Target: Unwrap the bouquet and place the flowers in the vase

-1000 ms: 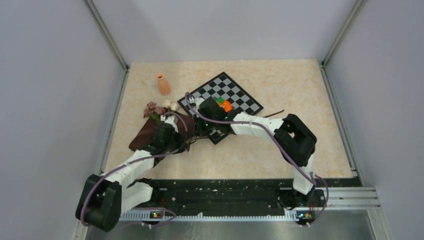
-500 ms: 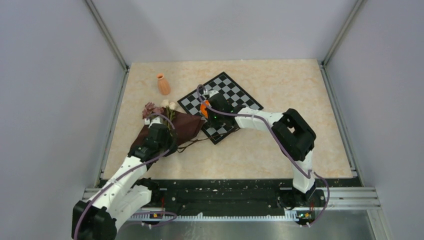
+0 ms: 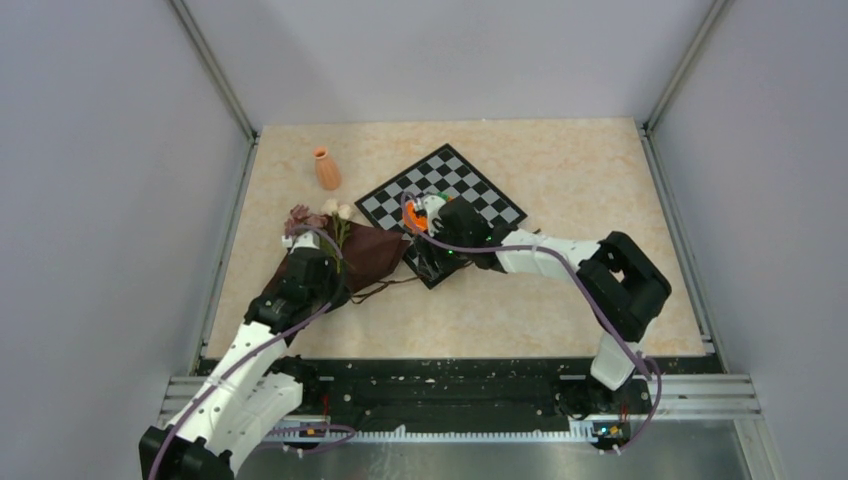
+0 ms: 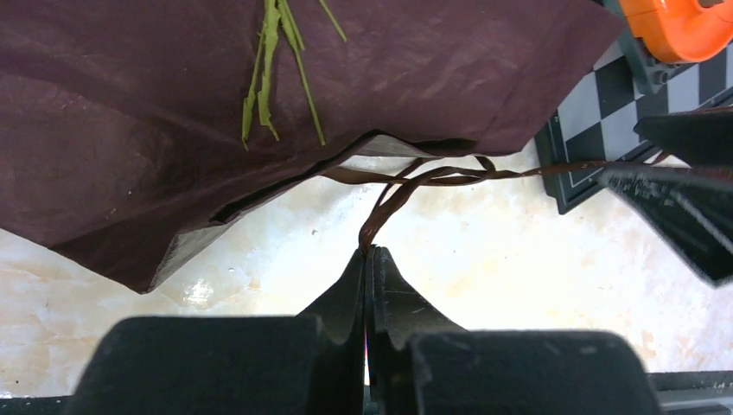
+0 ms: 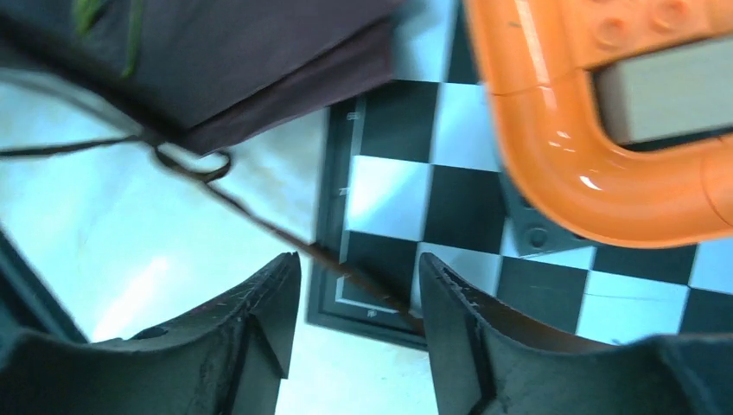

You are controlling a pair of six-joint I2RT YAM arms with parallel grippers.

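Observation:
The bouquet's maroon cloth (image 3: pixel 368 254) (image 4: pixel 259 104) lies unfolded and flat on the table, with green stems (image 4: pixel 278 69) on it. The flowers' pale and mauve heads (image 3: pixel 318 214) lie at its far-left end. My left gripper (image 4: pixel 370 252) (image 3: pixel 338 290) is shut on the thin brown ribbon (image 4: pixel 432 175) just in front of the cloth's near edge. My right gripper (image 5: pixel 359 277) (image 3: pixel 425 262) is open over the chessboard's near corner. The ribbon (image 5: pixel 259 220) runs between its fingers and touches the right one. The terracotta vase (image 3: pixel 327 168) stands upright at the far left.
A black-and-white chessboard (image 3: pixel 470 185) (image 5: pixel 389 190) lies at mid-table, its near-left corner beside the cloth. An orange curved object (image 5: pixel 588 173) (image 4: pixel 683 26) sits on the board by my right wrist. Grey walls enclose the table on three sides.
The cloth lies much as before. My right gripper has opened and its arm has drawn to the right. My left arm has risen and moved slightly left with the ribbon.

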